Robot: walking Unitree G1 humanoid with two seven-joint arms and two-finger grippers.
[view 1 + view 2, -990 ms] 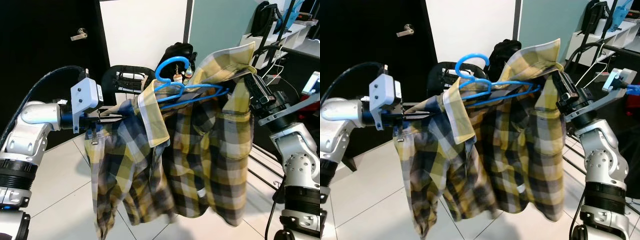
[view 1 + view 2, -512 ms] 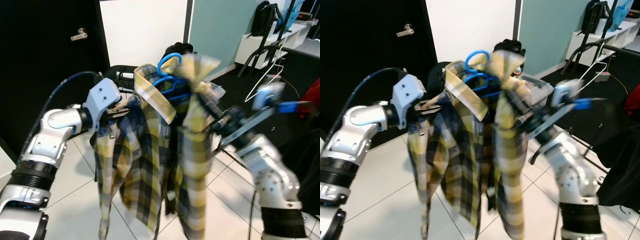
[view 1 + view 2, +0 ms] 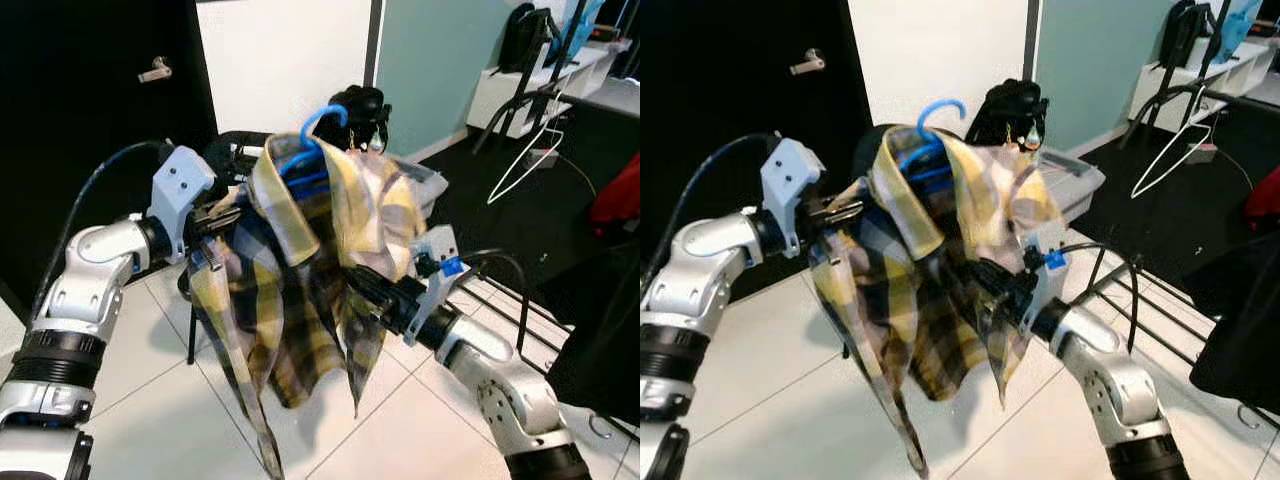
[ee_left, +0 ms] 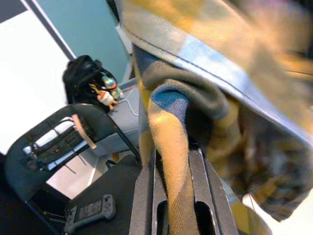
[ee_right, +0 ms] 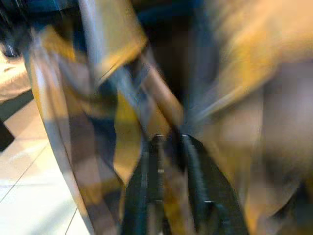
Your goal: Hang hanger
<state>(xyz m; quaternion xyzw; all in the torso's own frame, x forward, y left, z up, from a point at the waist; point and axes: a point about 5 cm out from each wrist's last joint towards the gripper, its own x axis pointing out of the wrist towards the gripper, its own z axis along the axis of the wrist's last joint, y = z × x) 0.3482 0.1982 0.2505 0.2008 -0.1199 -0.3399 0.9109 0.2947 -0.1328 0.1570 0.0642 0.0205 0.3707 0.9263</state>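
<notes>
While both arms are raised in front of the robot, the scene reads so:

Shirt: a yellow and dark plaid shirt [image 3: 300, 300] hangs at the centre of the head views, bunched and draped over the hanger.

Hanger: the blue hanger [image 3: 312, 150] sits at 12 o'clock of the shirt, its hook [image 3: 937, 110] rising above the collar, on no rail.

Left gripper: the left gripper [image 3: 222, 215] is at 9 o'clock of the shirt, its fingers [image 4: 149, 196] narrow and pinched on a fold of shirt cloth.

Right gripper: the right gripper [image 3: 365, 292] is at 4 o'clock of the shirt, pushed into the cloth; its wrist view is blurred, fingers [image 5: 193, 161] close together with cloth between them.

Behind: a black chair [image 3: 232, 155] stands at 11 o'clock, a black bag [image 3: 362, 105] at 1 o'clock.

Floor: white tiles [image 3: 150, 400] lie under the shirt.
</notes>
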